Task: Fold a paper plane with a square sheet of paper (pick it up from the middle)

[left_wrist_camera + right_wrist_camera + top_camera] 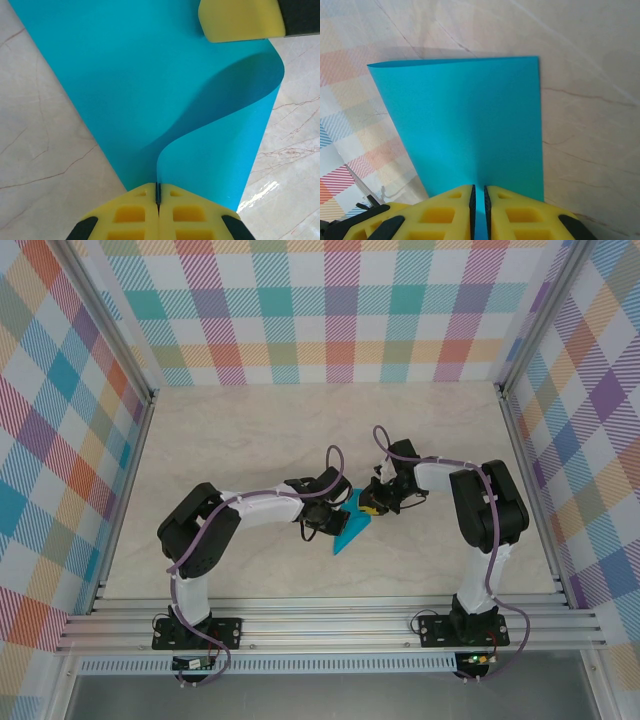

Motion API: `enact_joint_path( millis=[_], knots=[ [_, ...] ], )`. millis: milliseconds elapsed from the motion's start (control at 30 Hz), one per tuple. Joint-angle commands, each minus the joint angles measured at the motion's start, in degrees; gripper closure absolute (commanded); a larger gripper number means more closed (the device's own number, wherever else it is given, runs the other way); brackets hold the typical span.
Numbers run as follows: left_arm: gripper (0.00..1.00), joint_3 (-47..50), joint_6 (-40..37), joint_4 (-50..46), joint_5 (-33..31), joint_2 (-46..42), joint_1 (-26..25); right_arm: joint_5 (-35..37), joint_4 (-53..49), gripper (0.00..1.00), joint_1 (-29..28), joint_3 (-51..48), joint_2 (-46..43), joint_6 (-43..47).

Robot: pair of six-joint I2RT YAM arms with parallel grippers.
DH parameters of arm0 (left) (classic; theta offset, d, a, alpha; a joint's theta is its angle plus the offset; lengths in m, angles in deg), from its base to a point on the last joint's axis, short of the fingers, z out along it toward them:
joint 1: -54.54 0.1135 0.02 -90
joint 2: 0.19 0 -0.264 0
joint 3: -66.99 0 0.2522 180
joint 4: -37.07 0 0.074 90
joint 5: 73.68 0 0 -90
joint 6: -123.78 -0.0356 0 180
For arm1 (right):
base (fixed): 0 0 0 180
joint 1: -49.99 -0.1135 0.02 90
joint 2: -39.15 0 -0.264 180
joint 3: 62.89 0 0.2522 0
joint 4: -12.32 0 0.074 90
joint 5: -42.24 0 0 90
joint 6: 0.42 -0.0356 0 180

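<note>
At the one sheet of paper (352, 531) from opposite sides, the two grippers meet near the middle of the table (250, 430). To my eye that is so the sheet can be bent over between them rather than slide about on the smooth top. The left gripper (158, 194) has its jaws pressed fully together on an edge of the paper, with no gap showing. From there the sheet rises and rolls over in a soft curve, not yet a crease. The right gripper (478, 192) has its jaws nearly together with just a sliver between them, and the teal sheet runs into that sliver, but it does not have hold of the paper yet. Seen from its wrist, the far edge looks doubled, as if one layer lies over another. One of its yellow pads (240, 20) sits right by the curl in the left wrist view. I'd guess a first fold is being formed. Counting up: one sheet, no finished plane, two arms, two grippers, both at the same paper. Whether the sheet's lower corner rests on the table I cannot tell.
</note>
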Motion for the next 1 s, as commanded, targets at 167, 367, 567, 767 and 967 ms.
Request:
enact_joint_path(
  millis=[167, 367, 567, 767, 967],
  knots=[
    [0.98, -0.2, 0.0, -0.8, -0.2, 1.4, 0.5, 3.4, -1.6, 0.84, -0.3, -0.2, 2.7, 0.8],
    [0.98, 0.0, -0.1, -0.6, 0.7, 1.9, 0.5, 3.3, -1.6, 0.83, -0.3, -0.3, 2.7, 0.7],
    [0.98, -0.1, 0.4, -0.8, 1.7, 0.1, 0.5, 3.5, -1.7, 0.83, -0.3, -0.3, 2.6, 0.7],
    [0.98, -0.4, 1.2, -1.3, 4.0, -1.3, 0.5, 4.0, -1.9, 0.83, -0.3, -0.3, 2.8, 0.6],
    [0.98, 0.1, 1.5, -0.7, 2.4, -0.8, 0.5, 4.1, -2.2, 0.83, -0.3, -0.2, 2.8, 0.7]
  ],
)
